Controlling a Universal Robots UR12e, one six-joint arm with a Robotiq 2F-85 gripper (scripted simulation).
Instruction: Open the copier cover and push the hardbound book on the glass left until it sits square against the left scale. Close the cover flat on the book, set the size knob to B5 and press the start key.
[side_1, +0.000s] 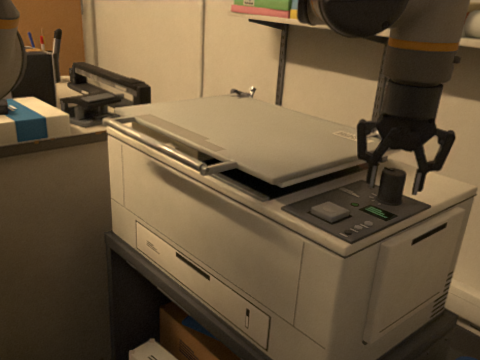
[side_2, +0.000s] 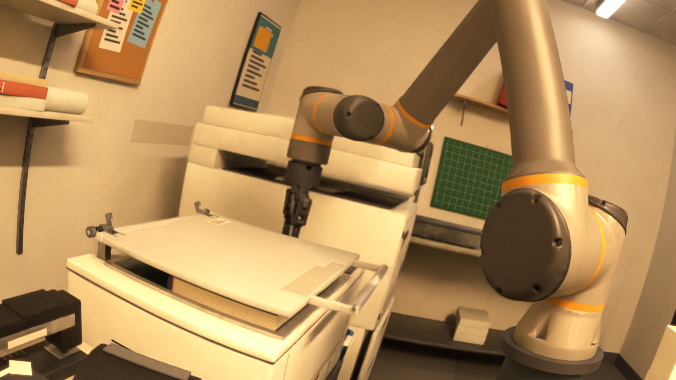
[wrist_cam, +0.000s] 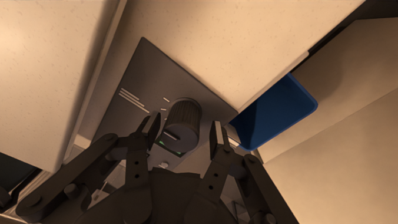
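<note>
The copier cover (side_1: 250, 135) lies down on the hardbound book (side_2: 225, 302), which props it slightly above the glass. The book's page edge shows under the cover's front rim. The dark ribbed size knob (side_1: 391, 186) stands upright on the control panel (side_1: 355, 210) at the copier's right end, and my gripper (side_1: 395, 186) hangs open around it, one finger on each side, holding nothing. The knob's white pointer line (wrist_cam: 171, 136) shows on its cap. The grey square start key (side_1: 330, 211) sits on the panel left of the knob, beside a green display (side_1: 378, 213).
A wall with a shelf (side_1: 370, 35) stands behind the copier. The cover's bar handle (side_1: 165, 150) juts out at the front left. A paper cutter (side_1: 105, 92) and a box sit on the counter to the left. A blue bin (wrist_cam: 273, 113) lies below the copier's right side.
</note>
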